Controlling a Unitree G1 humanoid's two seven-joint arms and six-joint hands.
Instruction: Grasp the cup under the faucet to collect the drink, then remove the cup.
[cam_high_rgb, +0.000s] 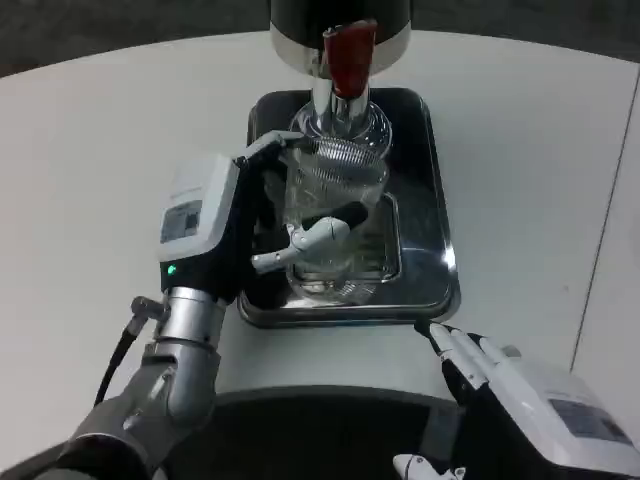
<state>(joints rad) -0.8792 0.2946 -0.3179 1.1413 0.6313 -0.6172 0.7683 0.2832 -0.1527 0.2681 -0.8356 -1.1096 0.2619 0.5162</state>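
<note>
White tabletop (110, 130) spreads around a steel drip tray (435, 240), and on it the left hand's fingers (310, 238) wrap the clear cup (335, 215), holding it under the faucet (345, 85) with its red lever (350, 52); outward from them, the left hand (215, 225) sits at the cup's left side. At the near edge the right hand (500, 375) rests with fingers extended wide open, holding nothing. I judge this the collecting step, though any liquid is too hard to see; next the cup needs a level, steady pull clear of the spout.
</note>
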